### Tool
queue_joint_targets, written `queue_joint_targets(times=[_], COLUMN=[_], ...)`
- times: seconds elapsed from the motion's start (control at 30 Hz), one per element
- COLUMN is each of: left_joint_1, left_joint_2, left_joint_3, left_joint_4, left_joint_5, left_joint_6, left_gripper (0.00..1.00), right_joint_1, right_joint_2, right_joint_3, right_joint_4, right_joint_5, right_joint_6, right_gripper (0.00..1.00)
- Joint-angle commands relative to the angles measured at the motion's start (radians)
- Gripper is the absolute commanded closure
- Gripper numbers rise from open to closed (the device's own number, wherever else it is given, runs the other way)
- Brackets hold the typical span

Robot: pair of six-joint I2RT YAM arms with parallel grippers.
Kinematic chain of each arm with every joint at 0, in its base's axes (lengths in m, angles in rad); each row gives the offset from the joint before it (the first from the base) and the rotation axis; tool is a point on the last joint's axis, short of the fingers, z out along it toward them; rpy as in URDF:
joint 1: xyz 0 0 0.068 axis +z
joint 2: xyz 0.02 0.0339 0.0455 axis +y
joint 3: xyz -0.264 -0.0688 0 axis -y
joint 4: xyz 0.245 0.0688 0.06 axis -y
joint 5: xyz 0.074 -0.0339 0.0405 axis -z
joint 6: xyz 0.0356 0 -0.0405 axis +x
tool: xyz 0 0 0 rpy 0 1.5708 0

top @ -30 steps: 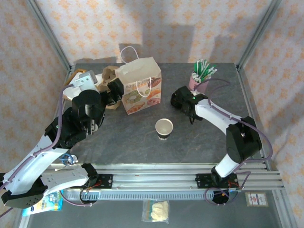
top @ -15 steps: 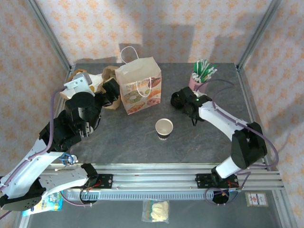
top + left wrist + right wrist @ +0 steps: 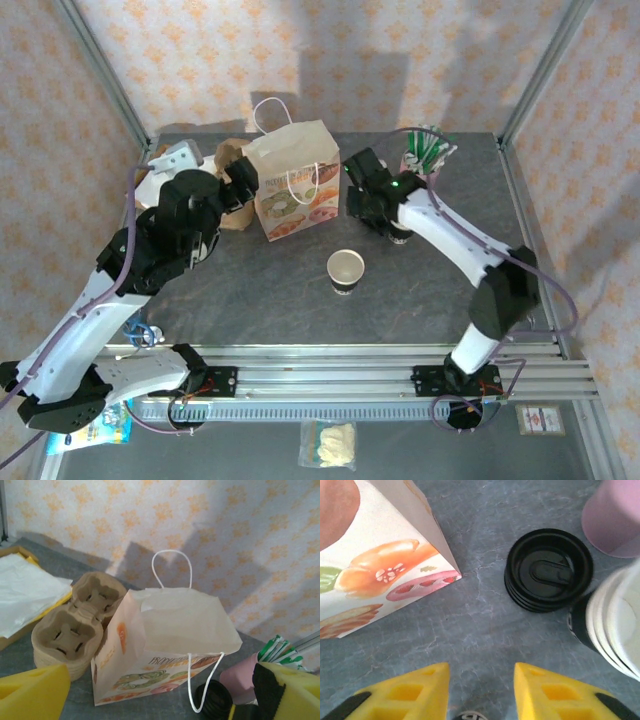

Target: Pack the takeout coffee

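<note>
while the takeout coffee (image 3: 346,270) stands upright and lidless in the middle of the table (image 3: 250,290), well apart from both arms, the entries run as follows.

top view: paper bag (image 3: 291,180) upright behind the cup. hazard: bagged uncapped, the open cup would likely spill.

left wrist view: left gripper (image 3: 162,680), fingers spread wide, nothing between them, facing the bag; pulp cup carriers (image 3: 75,630) just beside the bag. hazard: a nudge on the thin bag wall could tip or crumple it.

right wrist view: right gripper (image 3: 481,690), fingers apart over bare table, nothing held; stack of black lids (image 3: 548,570) just ahead; stack of white cups (image 3: 615,625) just beside the lids. hazard: closing short of the lids, lifting several at once, or knocking the cup stack.
</note>
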Motion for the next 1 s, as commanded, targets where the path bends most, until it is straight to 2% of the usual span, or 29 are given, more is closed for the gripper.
queue_joint_targets(times=[0.0, 0.13, 0.23, 0.57, 0.97], left_joint_1=[0.043, 0.088, 0.113, 0.16, 0.172], left_joint_2=[0.015, 0.02, 0.019, 0.046, 0.077], left_joint_3=[0.036, 0.024, 0.009, -0.015, -0.013], left_joint_4=[-0.081, -0.079, -0.067, -0.016, 0.004], left_joint_5=[0.096, 0.149, 0.176, 0.265, 0.298], left_joint_6=[-0.024, -0.013, 0.0, 0.033, 0.034], left_gripper=[0.05, 0.05, 0.05, 0.05, 0.05], right_joint_1=[-0.003, -0.004, -0.016, -0.099, -0.105], right_joint_2=[0.115, 0.217, 0.227, 0.226, 0.332], right_joint_3=[0.091, 0.174, 0.159, 0.084, 0.176], right_joint_4=[-0.073, -0.124, -0.109, -0.022, -0.019], right_joint_5=[0.065, 0.154, 0.178, 0.101, 0.061], right_joint_6=[-0.048, -0.051, -0.048, -0.087, -0.133], right_gripper=[0.67, 0.71, 0.69, 0.58, 0.56])
